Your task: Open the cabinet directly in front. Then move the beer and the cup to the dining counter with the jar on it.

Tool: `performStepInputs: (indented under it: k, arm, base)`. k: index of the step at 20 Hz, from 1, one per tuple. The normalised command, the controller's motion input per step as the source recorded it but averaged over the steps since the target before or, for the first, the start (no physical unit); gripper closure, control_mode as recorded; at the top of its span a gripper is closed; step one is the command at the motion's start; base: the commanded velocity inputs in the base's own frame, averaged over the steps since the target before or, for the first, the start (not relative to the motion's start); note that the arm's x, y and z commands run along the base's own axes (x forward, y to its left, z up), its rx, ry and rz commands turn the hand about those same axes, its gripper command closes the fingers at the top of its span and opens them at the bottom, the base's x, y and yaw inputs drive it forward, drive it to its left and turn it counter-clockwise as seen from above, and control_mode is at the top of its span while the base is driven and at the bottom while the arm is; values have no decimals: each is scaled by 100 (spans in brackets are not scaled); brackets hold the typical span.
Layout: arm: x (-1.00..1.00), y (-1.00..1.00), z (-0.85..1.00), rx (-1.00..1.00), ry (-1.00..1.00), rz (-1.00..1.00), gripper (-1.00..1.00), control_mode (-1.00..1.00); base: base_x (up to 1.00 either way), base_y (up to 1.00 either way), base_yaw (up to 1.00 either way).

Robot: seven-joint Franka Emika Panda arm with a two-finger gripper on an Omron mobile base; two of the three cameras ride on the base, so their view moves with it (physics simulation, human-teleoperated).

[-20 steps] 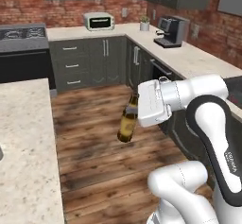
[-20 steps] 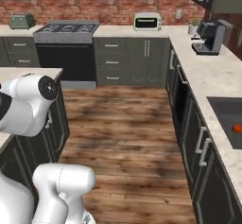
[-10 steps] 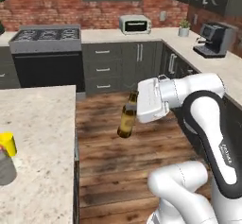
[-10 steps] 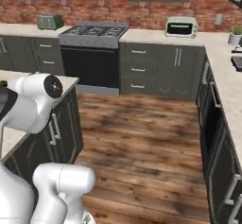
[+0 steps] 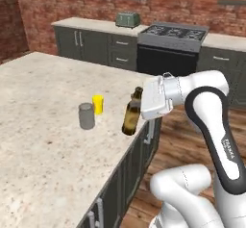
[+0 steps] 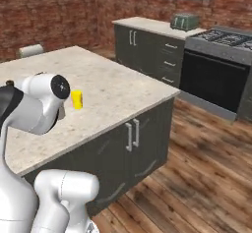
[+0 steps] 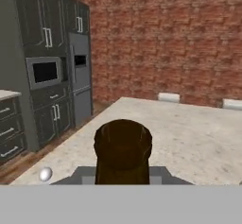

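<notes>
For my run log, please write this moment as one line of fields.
phase: carrying beer to dining counter | gripper: shut on beer | beer: over counter edge, tilted | cup: on counter beside jar

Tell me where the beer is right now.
The beer is gripped in the hand, above the dining counter's edge, right of the cup and jar.

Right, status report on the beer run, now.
Hand shut on the beer, bottle held over the dining counter edge. Cup already down beside the jar. Counter near them bare, nothing in the way.
</notes>
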Motion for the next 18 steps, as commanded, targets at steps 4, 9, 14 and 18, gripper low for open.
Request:
performStepInputs:
  k: [4, 9, 14, 18]
  arm:
    - [0, 0, 0, 0, 0, 0, 100, 100]
    - [0, 0, 0, 0, 0, 0, 100, 100]
    - [0, 0, 0, 0, 0, 0, 100, 100]
    - [0, 0, 0, 0, 0, 0, 100, 100]
  base:
    - [-1, 0, 99]
    - [0, 0, 91]
    - [5, -20, 31]
    - [1, -88, 20]
